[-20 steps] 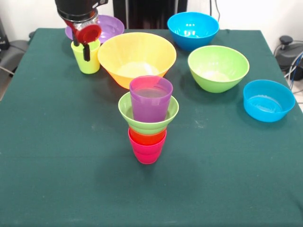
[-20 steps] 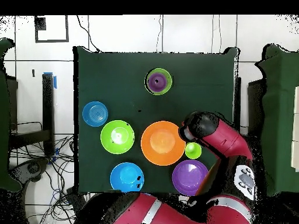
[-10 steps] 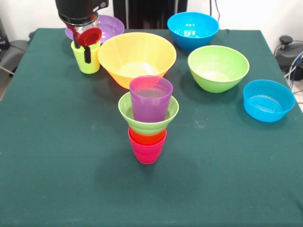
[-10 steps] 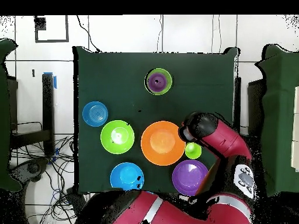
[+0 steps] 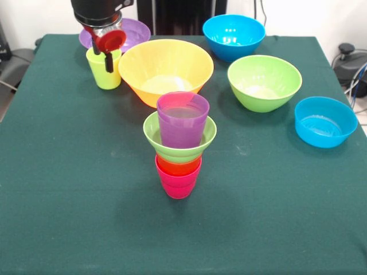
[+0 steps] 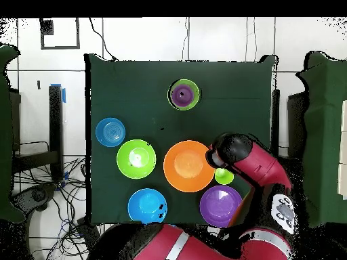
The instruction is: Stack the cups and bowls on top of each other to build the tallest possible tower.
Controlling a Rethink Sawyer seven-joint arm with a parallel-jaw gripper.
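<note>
step in hand, as judged: taking the lime cup (image 5: 104, 70) for the tower (image 5: 179, 150); best done by coming straight down with one finger inside the rim and one outside, closing firmly, then lifting plumb so the cup clears the orange bowl (image 5: 166, 70) just beside it at 3 o'clock and the purple bowl (image 5: 127, 32) just behind at 12; worth watching for a tilt on closing, since the cup is light and tapered.

hand (image 5: 103, 55) hangs right over the cup's mouth, dark finger tips dipping at the rim on the front view; whether closed on the rim or merely straddling it cannot be told; in the overhead view the arm covers part of the cup.

cup stands upright on the surface (image 5: 69, 189), directly under the hand; tower sits well apart, toward 5 o'clock from the hand in the front view: red-pink cup lowest, orange cup, small green bowl, purple cup on top, upright.
</note>
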